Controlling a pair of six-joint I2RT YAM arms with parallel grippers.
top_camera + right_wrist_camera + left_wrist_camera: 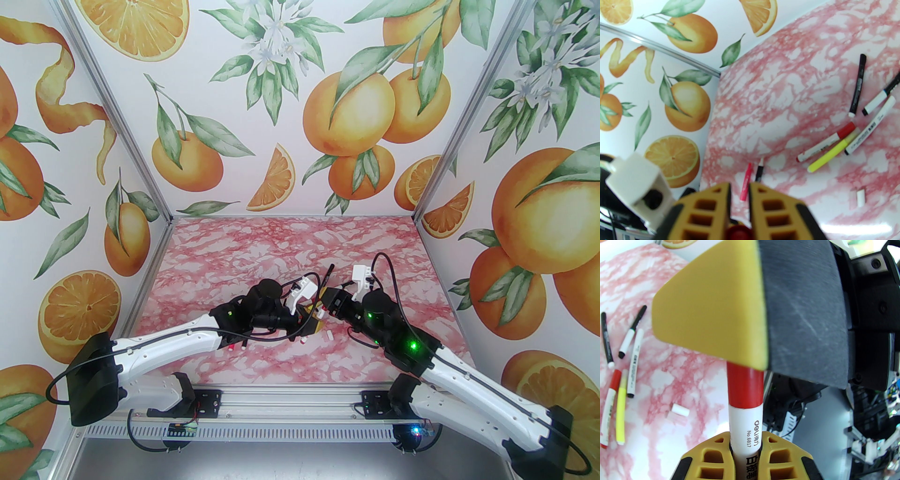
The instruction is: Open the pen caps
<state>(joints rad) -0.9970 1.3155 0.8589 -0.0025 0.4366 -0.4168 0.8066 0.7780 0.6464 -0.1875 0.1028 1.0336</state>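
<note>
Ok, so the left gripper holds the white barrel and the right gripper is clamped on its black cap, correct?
Not quite: the cap is red, not black, as the left wrist view shows. The left gripper does hold the white barrel, and the right gripper is clamped on that cap.

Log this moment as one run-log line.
left gripper: shut on white pen | right gripper: shut on red cap | red cap: on pen | loose white cap: on table
</note>
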